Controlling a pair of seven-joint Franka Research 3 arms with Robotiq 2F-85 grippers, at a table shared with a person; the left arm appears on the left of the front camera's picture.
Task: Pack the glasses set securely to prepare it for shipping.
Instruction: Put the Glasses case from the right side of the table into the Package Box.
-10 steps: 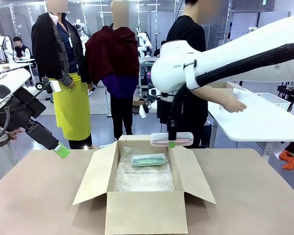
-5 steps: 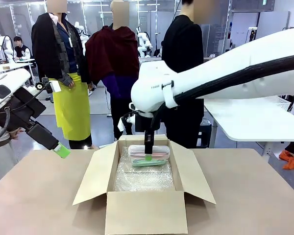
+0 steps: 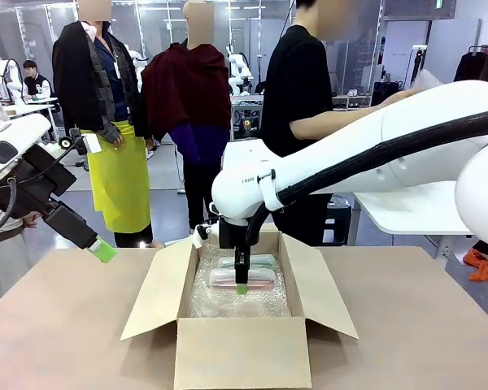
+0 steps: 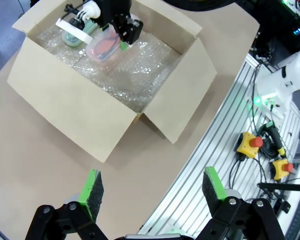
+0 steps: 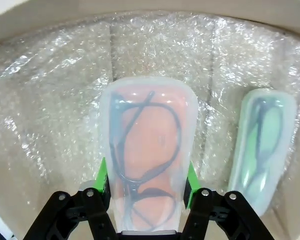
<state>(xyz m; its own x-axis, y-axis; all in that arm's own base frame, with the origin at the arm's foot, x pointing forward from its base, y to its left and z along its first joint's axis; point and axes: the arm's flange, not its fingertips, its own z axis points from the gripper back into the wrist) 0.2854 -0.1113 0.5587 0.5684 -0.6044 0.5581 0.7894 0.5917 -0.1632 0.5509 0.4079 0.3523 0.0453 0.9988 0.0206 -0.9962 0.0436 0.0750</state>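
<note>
R gripper (image 5: pixel 146 176) pinches pink case (image 5: pixel 147 135) across its long edges, mint-green case (image 5: pixel 262 145) just beside claw: light, stiff, slick shell, prob. crushable; L gripper (image 4: pixel 152 190) gapes empty.

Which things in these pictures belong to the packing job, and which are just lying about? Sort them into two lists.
Job in hand:
pink case, gripped by the right gripper
mint-green case, lying on the bubble wrap
open cardboard box

Lying about:
yellow boxes with red buttons, beside the table
left gripper, open, holding nothing
</note>
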